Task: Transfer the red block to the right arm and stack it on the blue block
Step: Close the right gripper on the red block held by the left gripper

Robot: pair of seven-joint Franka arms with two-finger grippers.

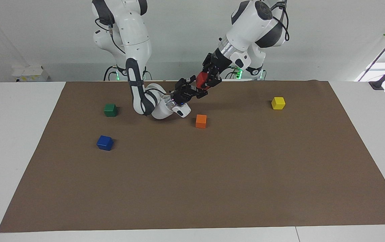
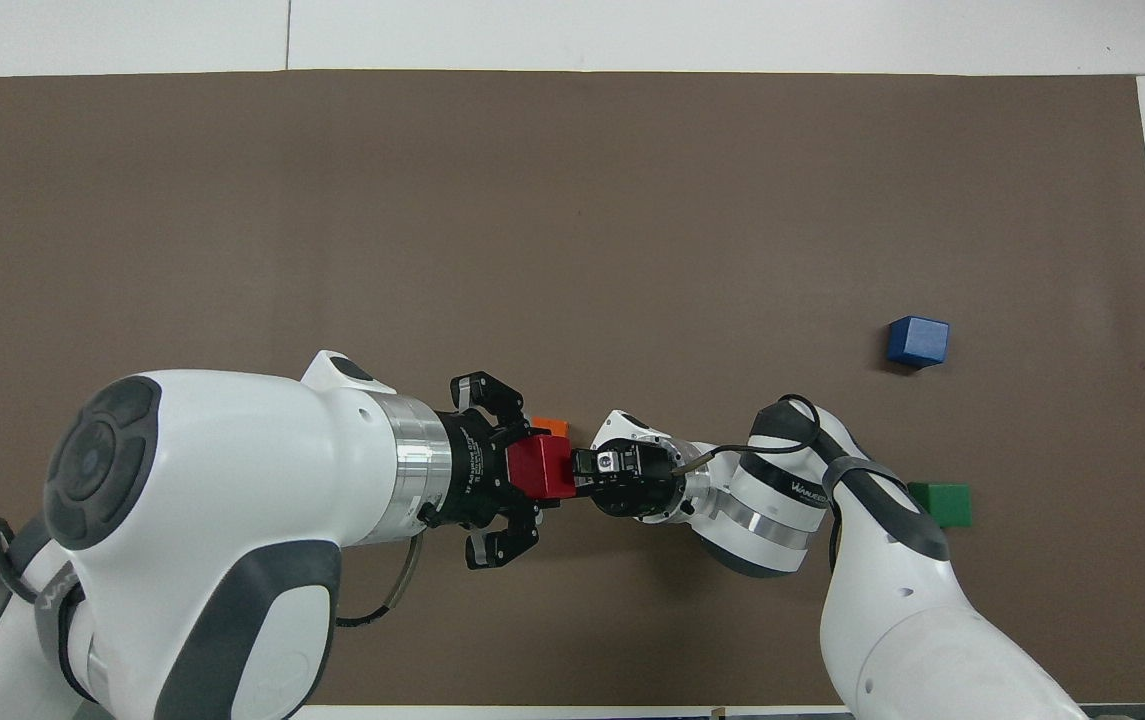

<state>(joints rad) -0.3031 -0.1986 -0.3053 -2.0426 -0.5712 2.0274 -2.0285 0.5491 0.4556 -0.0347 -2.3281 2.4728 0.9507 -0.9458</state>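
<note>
My left gripper (image 1: 206,80) is shut on the red block (image 1: 200,79) and holds it in the air above the brown mat (image 1: 212,174), over a spot beside the orange block (image 1: 201,121). My right gripper (image 1: 192,88) is open and meets it head-on, with its fingertips reaching the red block (image 2: 542,470). I cannot tell whether they touch it. From overhead, the left gripper (image 2: 532,472) and right gripper (image 2: 580,470) face each other across the cube. The blue block (image 1: 105,143) lies on the mat toward the right arm's end, also visible in the overhead view (image 2: 917,341).
A green block (image 1: 110,110) sits nearer to the robots than the blue one. A yellow block (image 1: 278,103) lies toward the left arm's end. In the overhead view the orange block (image 2: 552,426) is mostly covered by the grippers.
</note>
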